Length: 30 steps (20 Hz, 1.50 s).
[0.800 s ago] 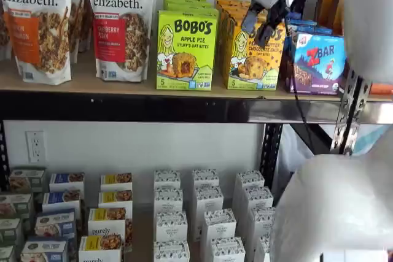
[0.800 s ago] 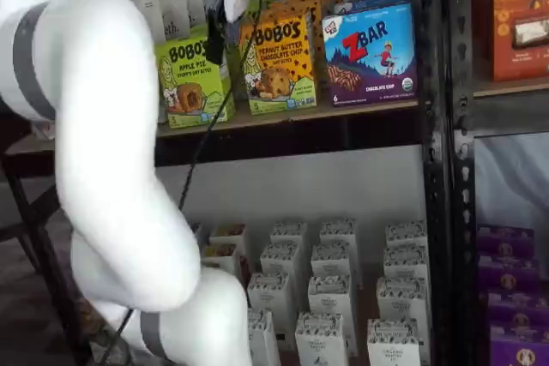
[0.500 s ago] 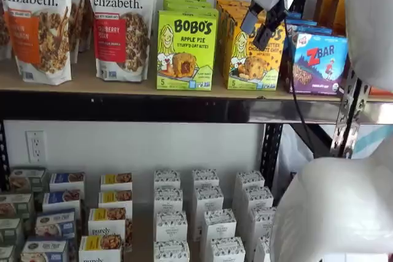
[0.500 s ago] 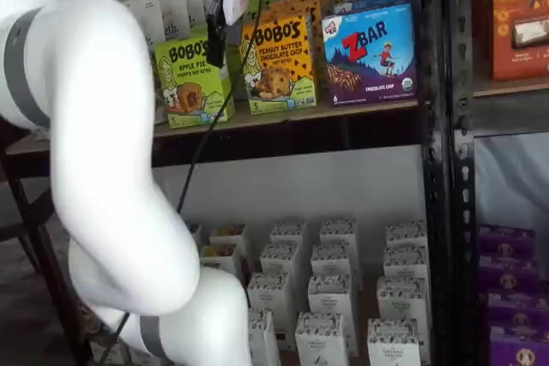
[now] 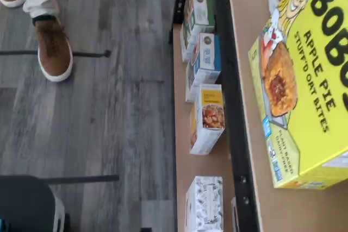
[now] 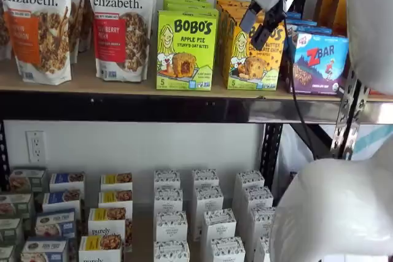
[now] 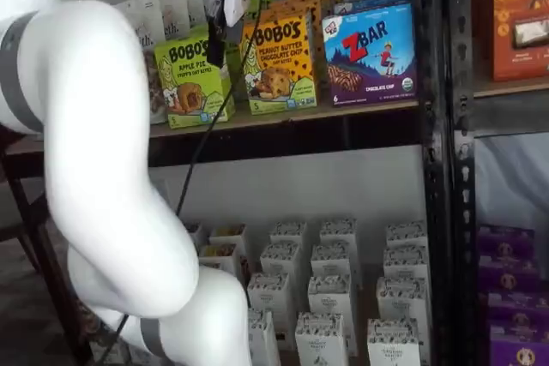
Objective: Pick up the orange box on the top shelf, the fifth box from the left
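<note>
Grey wood-plank floor [image 5: 109, 112], black line across it. White wall [image 6: 141, 145] behind shelving, white power outlet [image 6: 35, 146] on it. Black perforated uprights [image 7: 437, 169]. Even, bright light.

two granola bags [image 6: 80, 23], a lime-green apple pie carton [image 6: 186, 49] and a zbar box [image 6: 317, 62] stand upright.

Two granola bags [image 6: 121, 23] are standing on the top shelf [image 6: 135, 83], alongside one green carton [image 6: 186, 49], one orange box [image 6: 253, 59] and one ZBar box [image 6: 319, 62].
</note>
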Available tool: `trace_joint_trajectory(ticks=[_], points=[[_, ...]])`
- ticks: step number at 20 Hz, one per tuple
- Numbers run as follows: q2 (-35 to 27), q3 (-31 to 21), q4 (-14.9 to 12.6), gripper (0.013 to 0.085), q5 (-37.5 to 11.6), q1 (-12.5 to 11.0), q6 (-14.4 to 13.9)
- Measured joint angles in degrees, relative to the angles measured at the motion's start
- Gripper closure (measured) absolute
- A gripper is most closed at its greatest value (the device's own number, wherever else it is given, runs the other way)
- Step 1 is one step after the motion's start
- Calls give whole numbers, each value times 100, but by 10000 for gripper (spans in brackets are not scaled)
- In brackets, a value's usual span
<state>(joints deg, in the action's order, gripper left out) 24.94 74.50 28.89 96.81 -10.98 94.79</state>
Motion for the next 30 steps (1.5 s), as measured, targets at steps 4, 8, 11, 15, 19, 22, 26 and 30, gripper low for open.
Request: trace_joint_trajectory(ticks=[4,8,11,15,19,22,26,30], points=[[-79,81,200,130,-29,-141,78],[-189,209,378,130,-38,-270,138],[-323,378,565,130,83,-394,173],[-423,511,713,130,108,-515,218],[-424,478,794,130,-131,-557,256],[-399,390,826,130,-429,-538,276],[-294,125,886,130,-1119,-438,298],[-319,39,834,130,-1532,-350,322]])
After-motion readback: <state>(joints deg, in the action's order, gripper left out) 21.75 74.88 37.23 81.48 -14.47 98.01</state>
